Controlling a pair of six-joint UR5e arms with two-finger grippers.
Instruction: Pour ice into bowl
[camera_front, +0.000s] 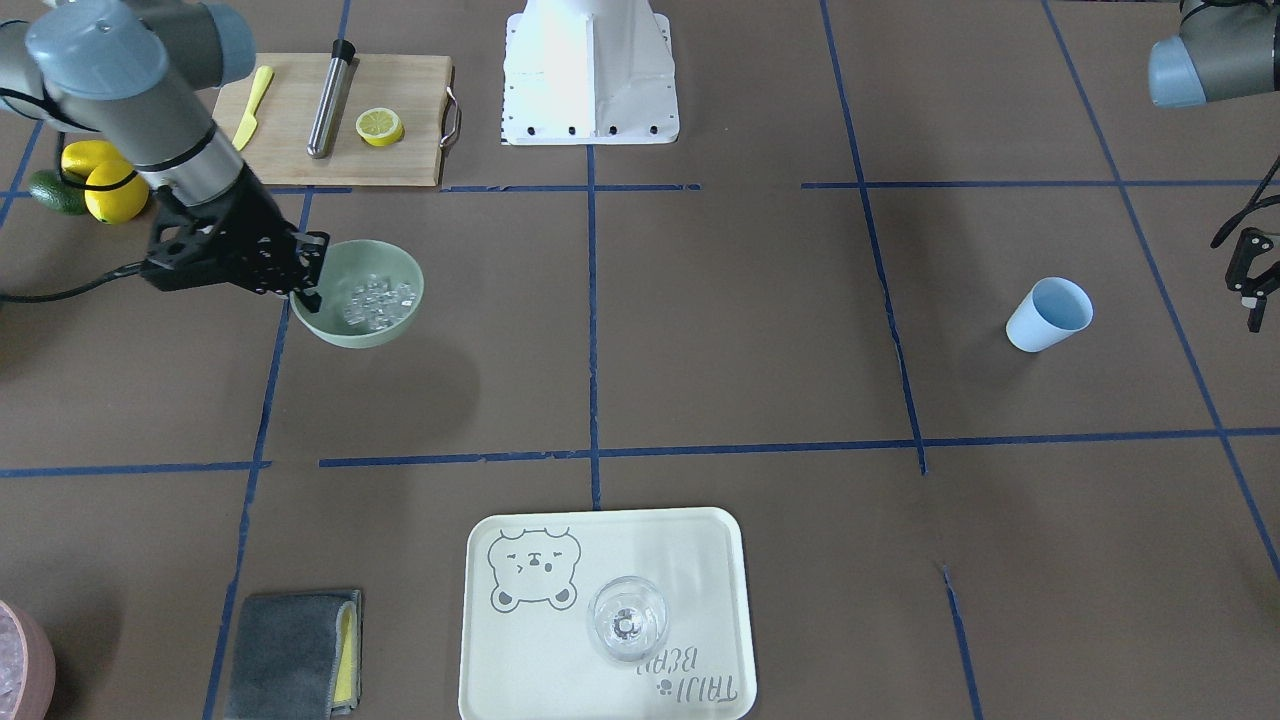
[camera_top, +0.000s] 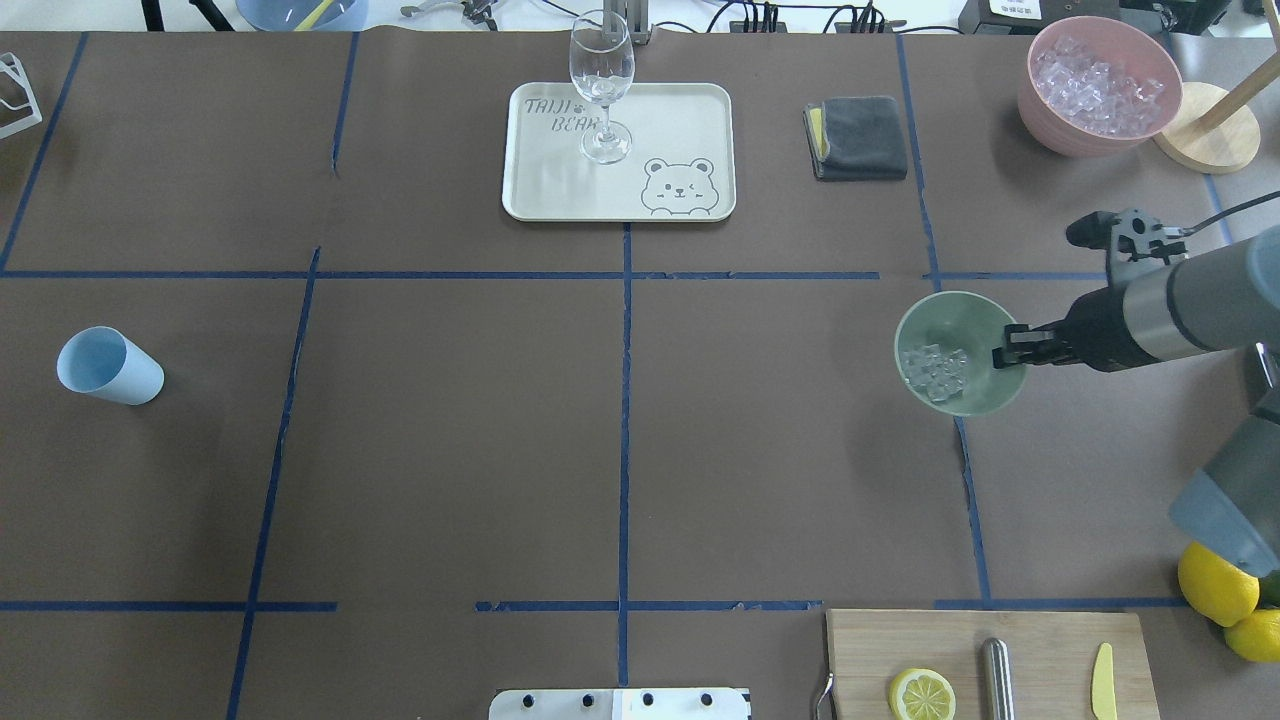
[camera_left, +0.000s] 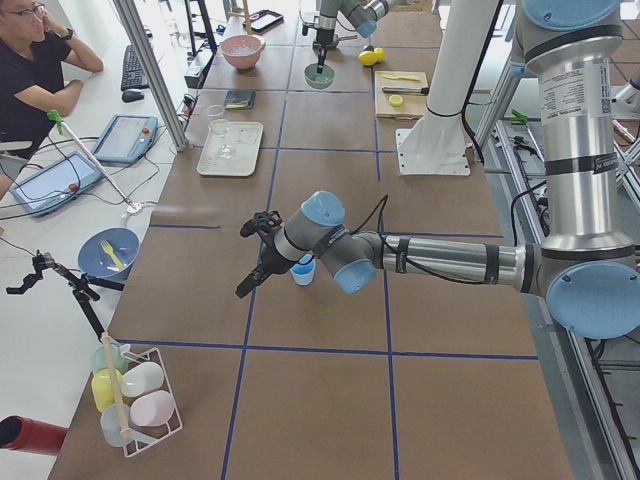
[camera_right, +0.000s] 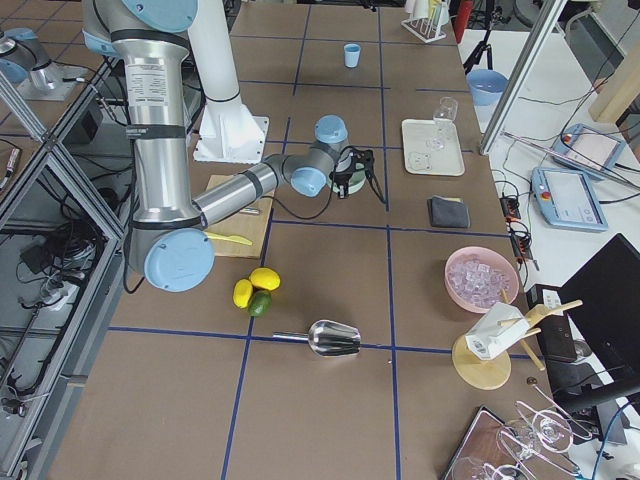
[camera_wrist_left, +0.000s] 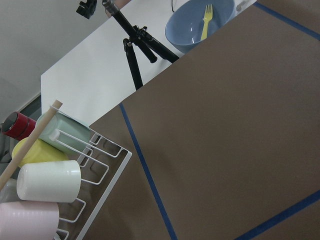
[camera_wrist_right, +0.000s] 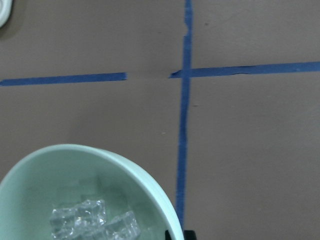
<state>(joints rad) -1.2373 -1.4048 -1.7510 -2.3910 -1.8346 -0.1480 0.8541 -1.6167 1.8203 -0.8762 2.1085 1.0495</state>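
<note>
Bowl (camera_front: 385, 335) is at left of the front view, pinched at its left rim by the right gripper (camera_front: 308, 285), one finger inside and one outside. It looks tilted, and I cannot confirm it rests on the table. Ice (camera_front: 378, 300) lies heaped inside it. Cup (camera_front: 1045, 315) stands upright and empty at right. At the right edge, the left gripper (camera_front: 1250, 290) shows nothing in it; its spread I cannot tell. I judge the pour complete. Next I would level the bowl, seat it, then release.
</note>
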